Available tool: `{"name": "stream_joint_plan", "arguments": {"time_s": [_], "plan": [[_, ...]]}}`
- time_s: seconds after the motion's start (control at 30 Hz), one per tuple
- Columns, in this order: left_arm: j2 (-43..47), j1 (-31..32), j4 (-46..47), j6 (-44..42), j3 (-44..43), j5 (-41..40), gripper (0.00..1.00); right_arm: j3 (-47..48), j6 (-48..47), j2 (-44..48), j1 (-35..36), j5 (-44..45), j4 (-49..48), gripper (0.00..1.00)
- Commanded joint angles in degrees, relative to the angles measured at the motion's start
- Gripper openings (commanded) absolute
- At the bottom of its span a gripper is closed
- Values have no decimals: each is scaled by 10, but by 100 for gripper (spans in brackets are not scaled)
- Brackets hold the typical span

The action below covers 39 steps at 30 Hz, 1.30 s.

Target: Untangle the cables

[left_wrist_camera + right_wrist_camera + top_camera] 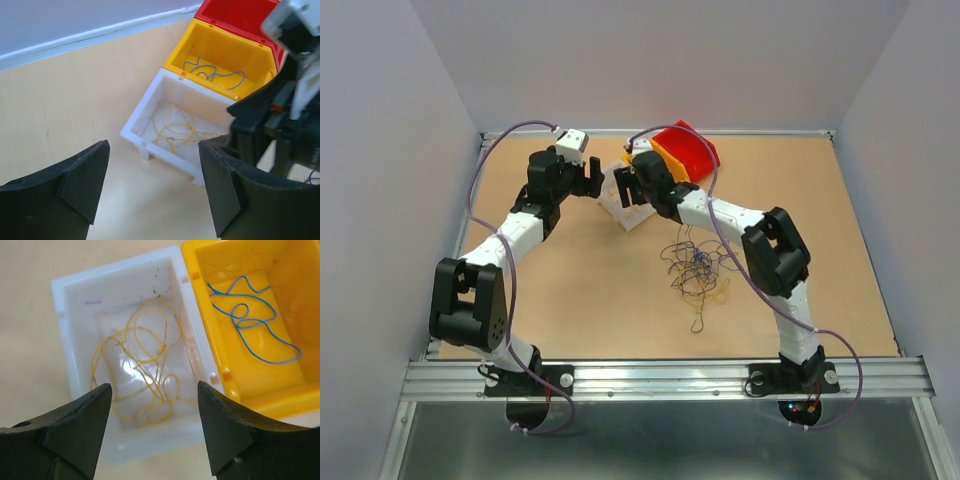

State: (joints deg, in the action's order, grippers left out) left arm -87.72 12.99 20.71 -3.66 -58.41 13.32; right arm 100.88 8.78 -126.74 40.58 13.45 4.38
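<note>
A loose tangle of thin cables [695, 268] in blue, dark and yellow lies on the table in front of the right arm. More yellow cables [142, 372] [177, 127] lie coiled inside a white bin [62, 330] [150, 107] [625, 215]. One blue cable [252, 320] [215, 75] rests in the yellow bin [295, 395] [192, 42] beside it. My right gripper [155, 405] [623, 187] hangs open above the white bin with nothing between its fingers. My left gripper [155, 170] [594, 178] is open and empty over bare table just left of that bin.
A red bin [690, 145] [235, 15] stands behind the yellow one at the back of the table. The right arm's wrist [280, 115] is close on the left gripper's right side. Grey walls enclose the table's back and sides.
</note>
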Motion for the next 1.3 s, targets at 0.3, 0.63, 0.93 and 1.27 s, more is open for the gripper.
{"name": "stream_joint_plan", "arguments": {"time_s": [0.3, 0.63, 0.93, 1.27], "plan": [[70, 26, 35, -42, 34, 78, 92, -342, 9, 334, 4, 26, -61, 72], [68, 117, 32, -96, 52, 54, 92, -467, 70, 411, 4, 82, -65, 69], [65, 119, 27, -101, 51, 47, 92, -428, 84, 323, 4, 147, -62, 68], [61, 119, 27, -107, 48, 41, 92, -405, 78, 325, 2, 143, -68, 1]]}}
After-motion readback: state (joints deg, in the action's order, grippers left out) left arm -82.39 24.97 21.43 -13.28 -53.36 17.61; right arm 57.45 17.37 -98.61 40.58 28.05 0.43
